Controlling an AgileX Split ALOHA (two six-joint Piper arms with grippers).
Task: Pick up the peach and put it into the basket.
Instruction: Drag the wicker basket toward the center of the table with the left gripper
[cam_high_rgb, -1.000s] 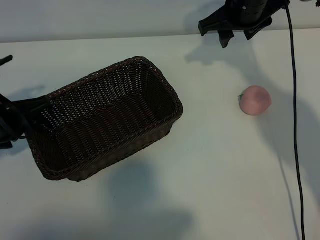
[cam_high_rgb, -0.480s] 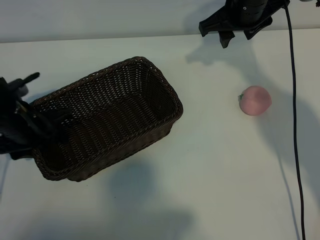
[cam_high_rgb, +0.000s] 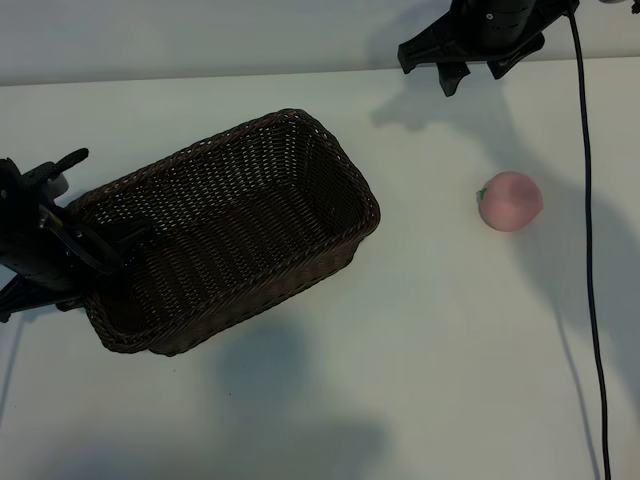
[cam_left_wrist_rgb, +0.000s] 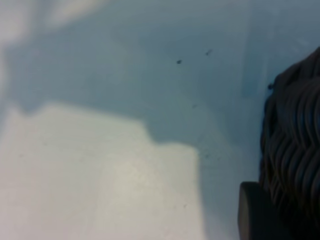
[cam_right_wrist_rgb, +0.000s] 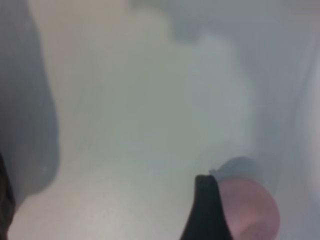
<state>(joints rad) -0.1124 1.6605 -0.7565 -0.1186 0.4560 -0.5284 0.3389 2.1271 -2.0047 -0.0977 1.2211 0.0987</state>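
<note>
No text, label, brand, number or sign can be read in any view.

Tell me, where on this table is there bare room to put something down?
Bare table runs along the near edge, below the basket and peach, and between those two. It is crowded at the basket's left end, where the left gripper clamps its wall, and at the far edge by the right gripper.

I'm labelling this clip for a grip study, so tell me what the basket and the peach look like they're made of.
The basket: dark brown woven wicker or rattan-like strands, matte, with an open weave in its walls and a braided rim. The peach: pale pink, matte, evenly smooth skin with a tiny green stem bit; probably a foam or plastic replica, though a real fruit can't be ruled out.
</note>
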